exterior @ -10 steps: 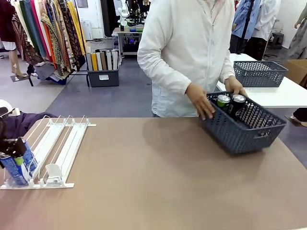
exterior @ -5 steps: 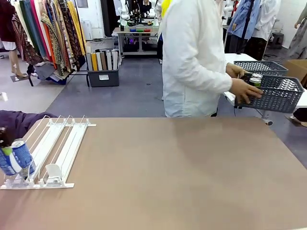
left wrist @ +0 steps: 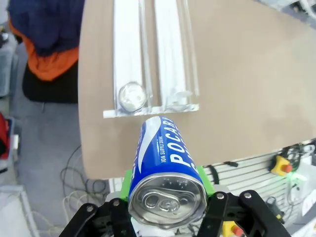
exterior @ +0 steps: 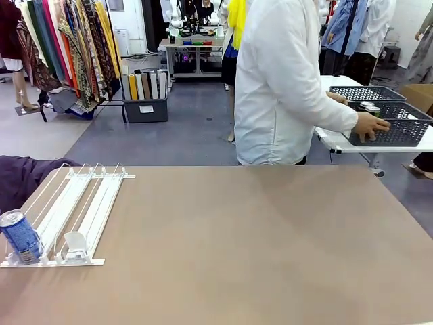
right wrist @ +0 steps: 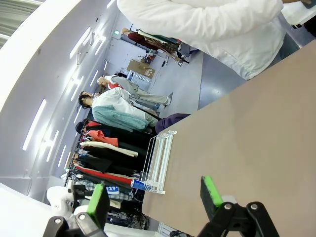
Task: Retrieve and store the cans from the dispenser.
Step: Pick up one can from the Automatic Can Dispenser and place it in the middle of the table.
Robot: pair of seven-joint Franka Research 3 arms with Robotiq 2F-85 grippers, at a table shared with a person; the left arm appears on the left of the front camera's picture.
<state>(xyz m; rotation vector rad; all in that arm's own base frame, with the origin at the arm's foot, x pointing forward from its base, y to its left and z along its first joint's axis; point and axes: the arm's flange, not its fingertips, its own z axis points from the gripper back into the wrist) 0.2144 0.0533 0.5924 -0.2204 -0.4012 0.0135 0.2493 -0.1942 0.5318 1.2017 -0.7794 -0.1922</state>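
Observation:
In the left wrist view my left gripper is shut on a blue can with white lettering, its silver top facing the camera, held above the table's edge. Below it lies the white dispenser, with the silver top of another can at the front of one lane. From the front, that other blue can stands upright at the front left corner of the dispenser. My right gripper is open over the table with nothing between its green pads; far off it sees the dispenser.
A person in a white jacket stands turned away at the far side, one hand on a dark lattice basket holding cans on a white side table. A second basket stands behind it. A white pusher paddle sits in a lane.
The person lifted the basket with cans off the brown table and carried it to the side table at right. My left gripper pulled its blue can leftward out of the front view.

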